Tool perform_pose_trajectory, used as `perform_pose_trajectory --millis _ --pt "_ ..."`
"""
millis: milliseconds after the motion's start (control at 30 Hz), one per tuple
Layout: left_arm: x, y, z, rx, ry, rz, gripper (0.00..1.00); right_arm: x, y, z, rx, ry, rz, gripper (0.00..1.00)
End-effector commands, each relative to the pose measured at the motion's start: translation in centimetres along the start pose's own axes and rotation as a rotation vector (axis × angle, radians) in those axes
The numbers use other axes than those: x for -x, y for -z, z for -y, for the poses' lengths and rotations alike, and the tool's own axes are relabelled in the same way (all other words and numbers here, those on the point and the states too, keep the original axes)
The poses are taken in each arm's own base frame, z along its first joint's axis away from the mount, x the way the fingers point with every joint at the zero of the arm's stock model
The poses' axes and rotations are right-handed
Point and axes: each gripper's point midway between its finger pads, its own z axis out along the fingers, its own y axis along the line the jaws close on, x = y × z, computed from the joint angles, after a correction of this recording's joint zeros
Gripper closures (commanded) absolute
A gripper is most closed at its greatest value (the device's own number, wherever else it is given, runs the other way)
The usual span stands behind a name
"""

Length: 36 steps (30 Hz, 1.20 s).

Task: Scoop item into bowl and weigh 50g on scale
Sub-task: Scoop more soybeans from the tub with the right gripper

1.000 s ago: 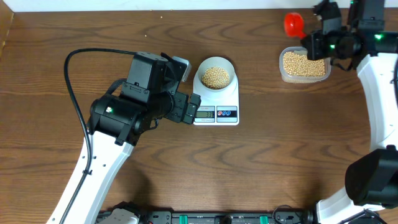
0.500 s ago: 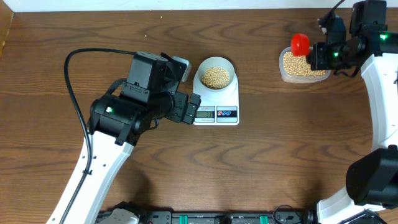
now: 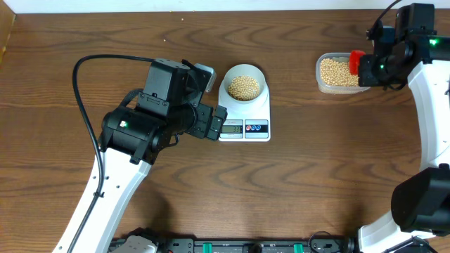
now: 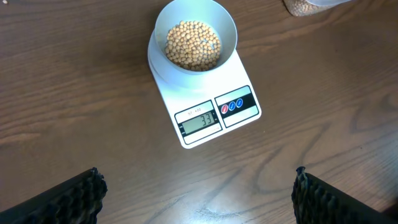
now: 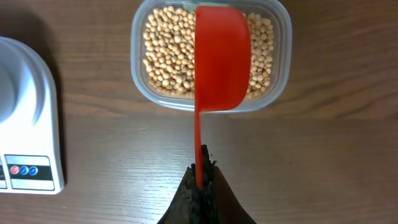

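The table (image 3: 316,161) is dark brown wood with a bold grain and a low, satiny sheen. The scale (image 4: 233,81) is smooth white plastic, faintly glossy, with a flat grey display (image 4: 200,120). The bowl (image 4: 196,11) looks smooth and matt; plastic or ceramic, I cannot tell. The beans (image 4: 193,45) have dry, smooth tan skins. The tub (image 5: 138,74) is thin clear plastic. The scoop (image 5: 222,59) is glossy red plastic. My left tool (image 4: 198,173) has black pads (image 4: 78,196) with a rough, knobbly texture; my right tool (image 5: 200,171) looks equally matt black.
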Motion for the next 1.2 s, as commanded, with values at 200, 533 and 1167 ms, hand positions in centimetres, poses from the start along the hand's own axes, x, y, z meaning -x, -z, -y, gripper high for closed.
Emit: perform_pose_trajectory --millis 200,533,1167 --pt "0.1 -0.1 -0.3 0.012 -0.013 -0.001 0.02 -1.0 -3.7 0.0 0.018 0.009 -0.009 0.99" --pt "0.1 -0.1 -0.3 0.012 -0.013 -0.001 0.02 -1.9 -8.1 -1.8 0.148 -0.013 -0.024 0.99" --pt "0.1 -0.1 -0.3 0.012 -0.013 -0.001 0.02 -1.1 -7.3 -0.1 0.551 -0.282 0.033 0.99"
